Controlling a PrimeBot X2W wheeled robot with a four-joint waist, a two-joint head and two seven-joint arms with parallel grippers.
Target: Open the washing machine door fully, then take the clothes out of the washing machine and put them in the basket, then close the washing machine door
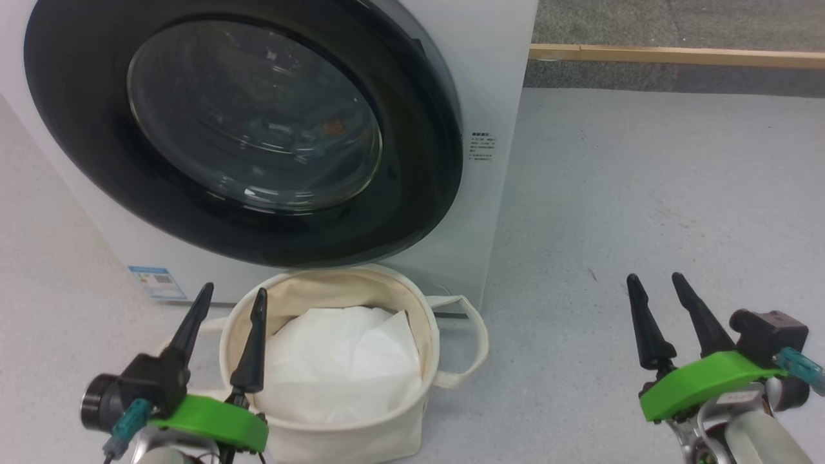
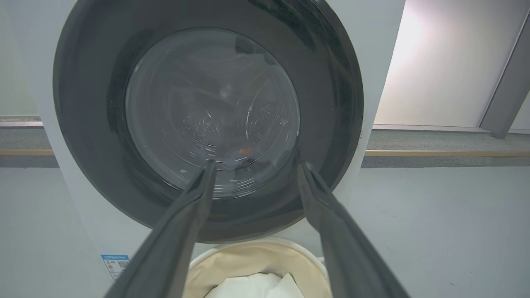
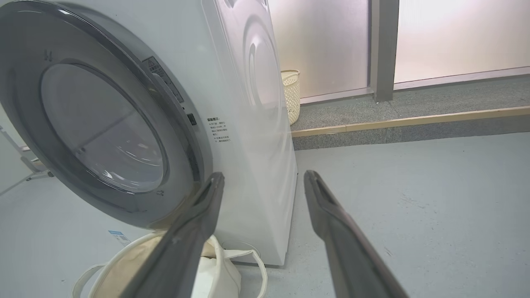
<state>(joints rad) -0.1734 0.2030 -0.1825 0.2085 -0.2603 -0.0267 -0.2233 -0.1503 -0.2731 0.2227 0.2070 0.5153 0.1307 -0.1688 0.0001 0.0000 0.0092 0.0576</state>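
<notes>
Front of washing machine (image 1: 496, 77): washing machine door (image 1: 254, 119) shut. Behind glass, low in drum: clothes (image 2: 238, 155), dim, one orange spot visible. On floor (image 1: 644, 193), just in front of machine, below door: basket (image 1: 335, 444), white sheet (image 1: 335, 367) inside. At basket's near-left rim: left end effector (image 1: 234, 290), fingers spread, empty. Over bare floor, right, well apart from basket: right end effector (image 1: 654, 278), spread, empty.

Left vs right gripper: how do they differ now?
Left gripper is by the basket, its inner finger crossing the rim in the head view; right gripper is over bare floor, clear of it. Left gripper faces the washing machine door head-on; right gripper sees it obliquely. Both open, empty.
</notes>
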